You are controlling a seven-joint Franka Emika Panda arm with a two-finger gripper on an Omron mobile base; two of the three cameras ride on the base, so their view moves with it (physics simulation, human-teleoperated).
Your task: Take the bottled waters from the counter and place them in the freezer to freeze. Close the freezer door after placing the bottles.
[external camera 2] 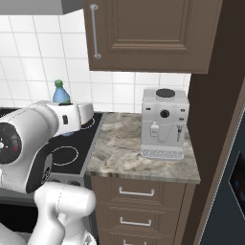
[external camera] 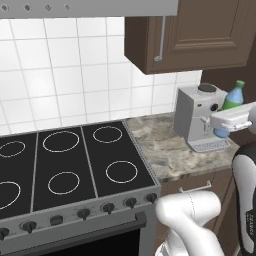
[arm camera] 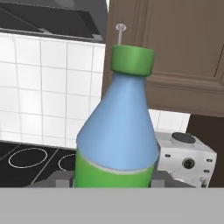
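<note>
Clamped between fingers: bottle (arm camera: 117, 131), upright, long axis vertical, cap at twelve o'clock; gripper (external camera: 227, 122) carrying it in front of counter (external camera: 170, 150), clear of coffee machine (external camera: 200, 117).

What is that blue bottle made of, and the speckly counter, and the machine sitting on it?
The bottle looks like smooth plastic: solid blue body, green band and green screw cap. The counter looks like polished stone, judging by its mottled grey-brown pattern. The coffee machine seems to be pale grey plastic or painted metal with black knobs; the render leaves that open.
</note>
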